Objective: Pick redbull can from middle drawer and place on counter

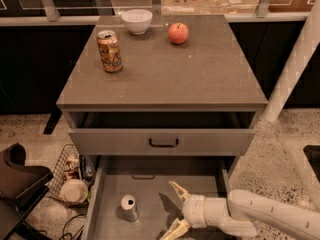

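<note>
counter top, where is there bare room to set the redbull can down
The counter is bare across its front half and right side, in front of the apple. The back left is crowded: orange-gold can, white bowl, apple. The gripper hangs open in the middle drawer, right of the redbull can.
</note>
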Controlling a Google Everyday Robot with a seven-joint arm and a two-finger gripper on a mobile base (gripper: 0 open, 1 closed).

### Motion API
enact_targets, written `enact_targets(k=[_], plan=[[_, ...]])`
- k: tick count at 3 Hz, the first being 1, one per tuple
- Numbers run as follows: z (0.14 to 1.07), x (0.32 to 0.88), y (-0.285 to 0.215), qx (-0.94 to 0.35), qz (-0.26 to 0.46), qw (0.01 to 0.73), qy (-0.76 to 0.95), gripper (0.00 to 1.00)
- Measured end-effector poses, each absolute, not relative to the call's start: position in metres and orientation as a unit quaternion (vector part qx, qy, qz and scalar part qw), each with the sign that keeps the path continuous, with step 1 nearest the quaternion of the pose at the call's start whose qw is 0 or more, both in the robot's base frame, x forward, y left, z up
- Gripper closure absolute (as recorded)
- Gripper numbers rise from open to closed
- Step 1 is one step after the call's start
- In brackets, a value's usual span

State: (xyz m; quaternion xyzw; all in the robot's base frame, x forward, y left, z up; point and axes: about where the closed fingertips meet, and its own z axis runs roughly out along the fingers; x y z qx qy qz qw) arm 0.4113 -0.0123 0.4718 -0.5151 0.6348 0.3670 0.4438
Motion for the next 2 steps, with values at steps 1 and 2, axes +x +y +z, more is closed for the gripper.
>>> enact_targets(k=[1, 2], plan=[[0.472, 0.411, -0.012, -0.515, 0.367, 0.444, 0.635, 0.0], [0.466, 0.421, 0.009, -0.524, 0.382, 0.44, 0.621, 0.0]])
